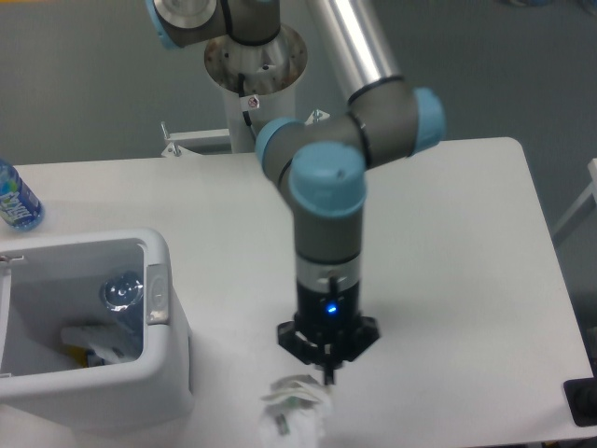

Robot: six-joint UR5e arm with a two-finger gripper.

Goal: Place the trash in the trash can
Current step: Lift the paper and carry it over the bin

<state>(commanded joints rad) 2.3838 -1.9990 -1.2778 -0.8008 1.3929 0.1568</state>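
The crumpled white wrapper with green marks (297, 403) is at my gripper's fingertips, near the table's front edge. My gripper (328, 375) points down at a tilt just above and right of it. Its fingers show as one thin dark tip, so they look shut, and the tip is at the wrapper's upper right edge. I cannot tell whether it is pinching the wrapper. The white trash can (166, 308) stands at the front left with a grey latch on its rim. The clear plastic bottle (121, 291) lies inside it, next to some white and yellow scraps.
A bluish bottle with a blue-and-white label (15, 198) stands at the table's far left edge, behind the trash can. The arm's base column (254, 84) rises at the back middle. A dark object (583, 401) sits at the front right corner.
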